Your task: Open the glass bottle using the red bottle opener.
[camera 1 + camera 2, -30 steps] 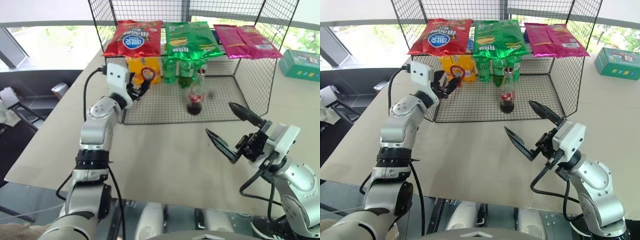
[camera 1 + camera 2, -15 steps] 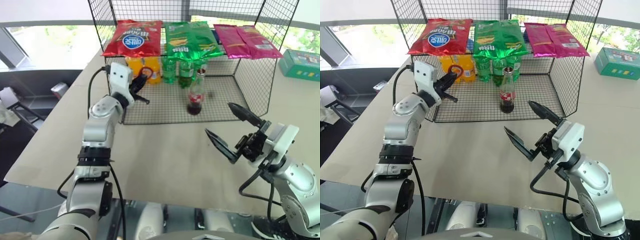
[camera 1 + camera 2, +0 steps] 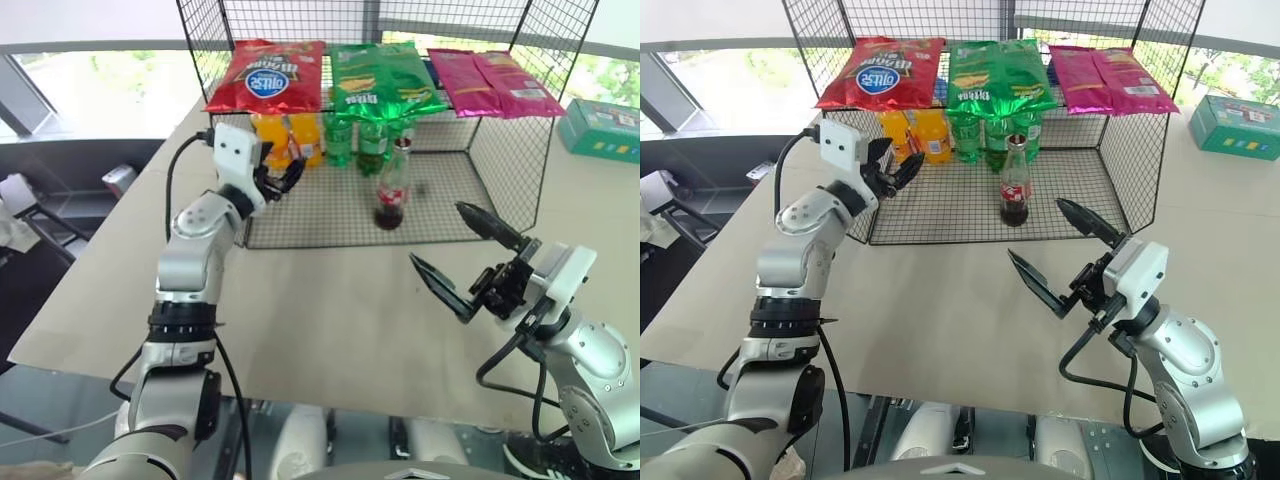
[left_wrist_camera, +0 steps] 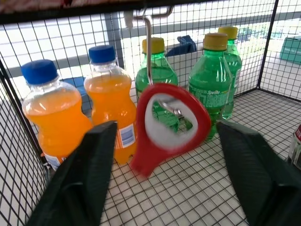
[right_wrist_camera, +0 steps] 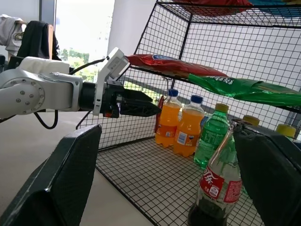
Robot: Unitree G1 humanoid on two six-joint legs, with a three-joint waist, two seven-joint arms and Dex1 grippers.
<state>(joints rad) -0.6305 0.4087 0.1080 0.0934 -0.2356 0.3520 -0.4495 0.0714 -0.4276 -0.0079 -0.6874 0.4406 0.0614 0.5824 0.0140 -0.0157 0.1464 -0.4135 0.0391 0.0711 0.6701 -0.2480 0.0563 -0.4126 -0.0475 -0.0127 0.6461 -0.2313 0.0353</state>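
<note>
The red bottle opener (image 4: 162,127) hangs on a wire hook between the left gripper's (image 4: 171,174) released fingers, handle down; the right gripper (image 3: 1060,250) waits spread, nearer the glass bottle (image 3: 1014,183).

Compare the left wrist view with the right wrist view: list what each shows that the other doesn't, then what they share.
Left wrist view alone: the red bottle opener face-on, hanging from a wire hook, between the open left gripper fingers. Right wrist view alone: the chip bags on the upper shelf. Both: the bottle opener, the glass bottle, the orange bottles, the green soda bottles and the wire rack's floor.
</note>
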